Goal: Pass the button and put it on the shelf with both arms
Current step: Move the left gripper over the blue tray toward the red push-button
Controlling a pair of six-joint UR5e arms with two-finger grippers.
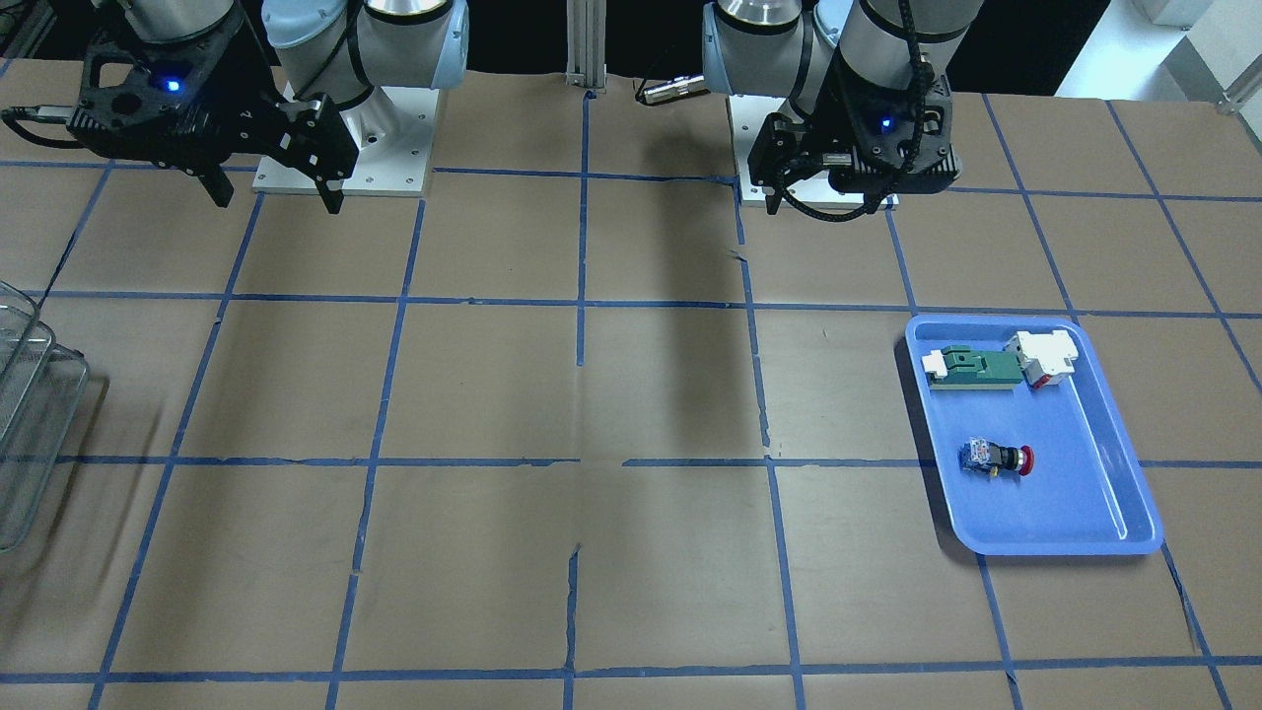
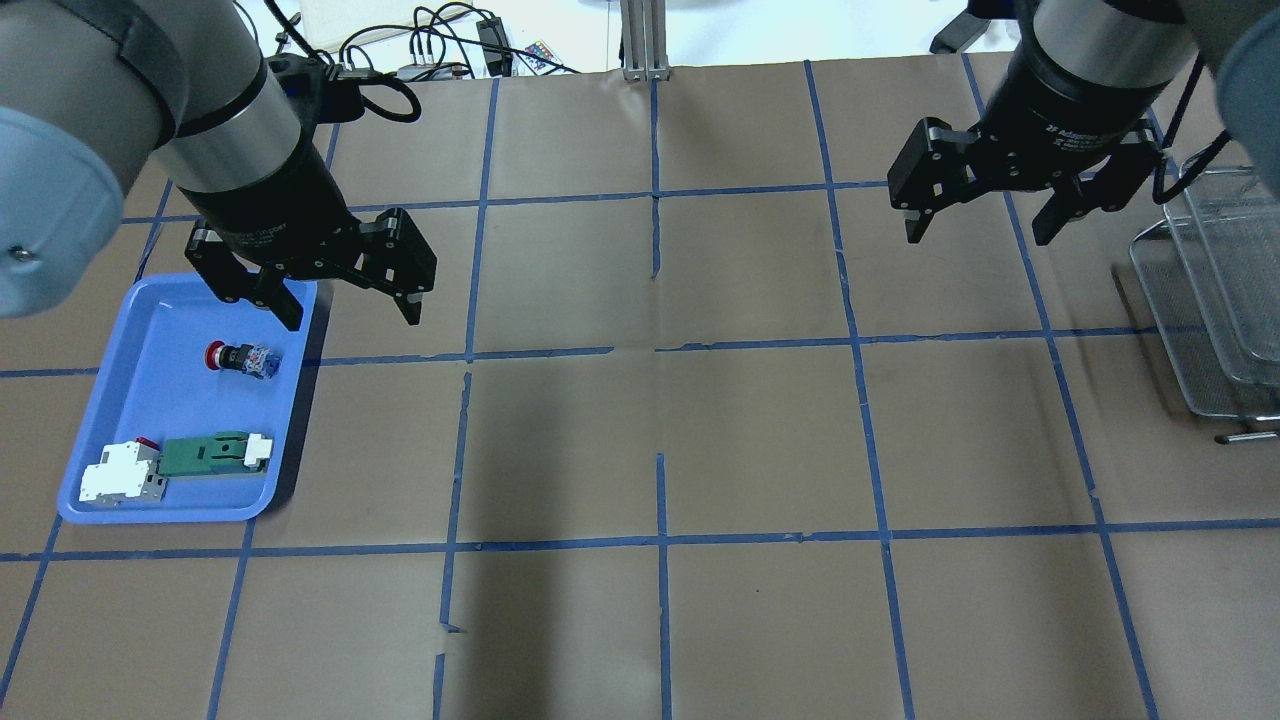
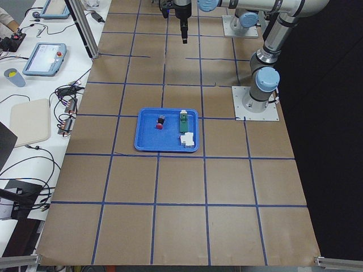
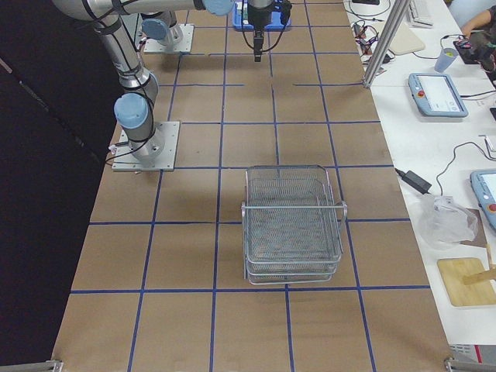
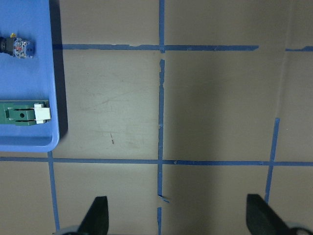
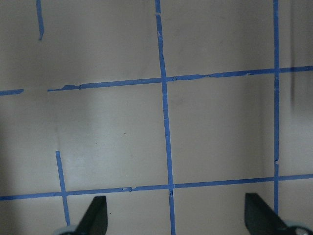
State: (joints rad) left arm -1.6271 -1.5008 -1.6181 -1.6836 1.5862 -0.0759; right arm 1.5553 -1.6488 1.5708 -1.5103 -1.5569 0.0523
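jaws are held wide, empty, on left gripper (image 2: 353, 318) and right gripper (image 2: 978, 236); button (image 2: 240, 358) is seen unpicked in blue tray (image 2: 150, 400), nothing shelved.

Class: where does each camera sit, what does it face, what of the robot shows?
Overhead: behind robot, looking down; left tool, right tool, open.
Front-facing: across table, facing both bases; mirrored.
Exterior left: table end by tray; left arm nearest.
Exterior right: end by shelf; right arm nearest.
Left wrist: down past own fingertips; tray corner.
Right wrist: likewise; taped table.
Shared: overhead and front-facing show the button.
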